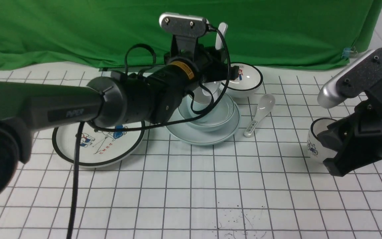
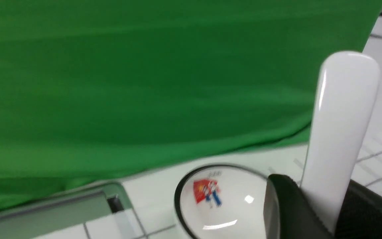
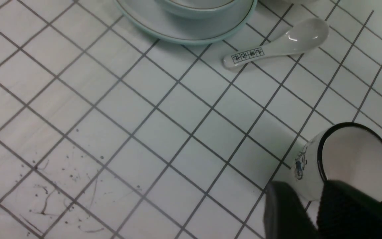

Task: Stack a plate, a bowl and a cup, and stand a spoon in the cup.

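The pale blue-green plate (image 1: 211, 136) lies mid-table with the matching bowl (image 1: 222, 114) on it. The cup (image 1: 211, 93) stands in the bowl, mostly hidden behind my left arm. My left gripper (image 1: 225, 73) hangs just above the cup, shut on the plain white spoon (image 1: 222, 31), whose handle points up. In the left wrist view the spoon (image 2: 343, 116) rises from between the fingers of the left gripper (image 2: 320, 199). Whether its lower end is in the cup is hidden. My right gripper (image 1: 330, 146) hovers at the right, its jaws slightly apart and empty. The right wrist view shows the plate (image 3: 191, 31) and bowl (image 3: 197, 6).
A black-rimmed cup (image 1: 313, 139) (image 3: 353, 159) stands just beyond the right gripper (image 3: 313, 189). A spoon with printed marks (image 1: 260, 114) (image 3: 277, 46) lies right of the stack. A black-rimmed bowl (image 1: 247, 79) (image 2: 221, 202) sits behind it, a cartoon plate (image 1: 104, 149) to the left.
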Tool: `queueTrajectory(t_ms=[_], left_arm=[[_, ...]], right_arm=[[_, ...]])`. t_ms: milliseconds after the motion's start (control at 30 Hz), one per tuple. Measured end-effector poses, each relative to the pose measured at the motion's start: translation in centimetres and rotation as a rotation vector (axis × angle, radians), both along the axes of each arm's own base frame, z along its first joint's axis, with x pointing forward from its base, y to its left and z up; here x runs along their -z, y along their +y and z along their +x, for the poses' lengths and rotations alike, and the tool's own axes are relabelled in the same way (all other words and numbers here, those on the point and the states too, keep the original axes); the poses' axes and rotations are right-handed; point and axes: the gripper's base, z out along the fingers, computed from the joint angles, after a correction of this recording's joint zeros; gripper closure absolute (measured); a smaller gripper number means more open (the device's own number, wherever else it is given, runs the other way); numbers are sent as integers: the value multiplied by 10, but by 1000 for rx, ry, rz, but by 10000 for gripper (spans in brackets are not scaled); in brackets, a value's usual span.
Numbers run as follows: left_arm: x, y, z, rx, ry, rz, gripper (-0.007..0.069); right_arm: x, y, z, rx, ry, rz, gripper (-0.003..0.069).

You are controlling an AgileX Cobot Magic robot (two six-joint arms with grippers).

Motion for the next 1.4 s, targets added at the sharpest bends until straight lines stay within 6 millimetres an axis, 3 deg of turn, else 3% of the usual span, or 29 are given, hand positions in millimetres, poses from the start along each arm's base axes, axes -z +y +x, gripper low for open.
queueTrajectory(t_ms=[100,233,367,400,467,567,633,733,767,833,900,933,967,1033,1067,1100,1200,1300,1400], left_arm=[[14,-1,2,4,30,32,535],[17,-1,1,6,46,47,527],[18,-1,1,9,69,61,426],[15,0,-1,12,87,71,351],[5,2,-5,17,117,86,265],[-15,5,-13,28,133,116,216],[-53,13,-29,52,132,174,225],[-107,29,-61,86,131,262,337],[-110,30,-64,90,141,276,358],[-153,49,-97,97,124,321,484],[-185,68,-128,88,104,374,599],[-203,79,-146,76,81,390,631],[-206,81,-149,75,78,389,631],[-234,103,-183,43,33,394,658],[-238,106,-188,37,25,395,662],[-248,117,-206,22,5,383,666],[-253,134,-237,4,-20,350,667],[-240,148,-264,0,-33,323,668],[-220,162,-291,-1,-85,280,668]], right_arm=[[0,0,0,1,0,1,454],[0,0,0,1,-1,1,449],[0,0,0,0,-6,4,444],[-1,0,0,0,-7,4,441],[-1,0,0,0,-7,4,442],[0,0,0,0,0,0,452],[1,-1,-1,-1,18,-12,477],[4,-2,-3,-7,47,-36,550],[4,-2,-3,-8,49,-39,556],[3,-4,-7,-8,68,-51,624],[-1,-7,-13,-7,70,-48,646],[-5,-9,-18,-6,62,-44,649],[-6,-10,-19,-6,61,-43,649],[-17,-18,-34,-3,44,-37,649],[-19,-20,-37,-5,41,-37,649],[-28,-27,-52,-11,26,-40,649],[-45,-43,-84,-24,-58,-18,649],[-54,-58,-114,-27,-212,53,649],[-49,-71,-142,-5,-384,178,649]])
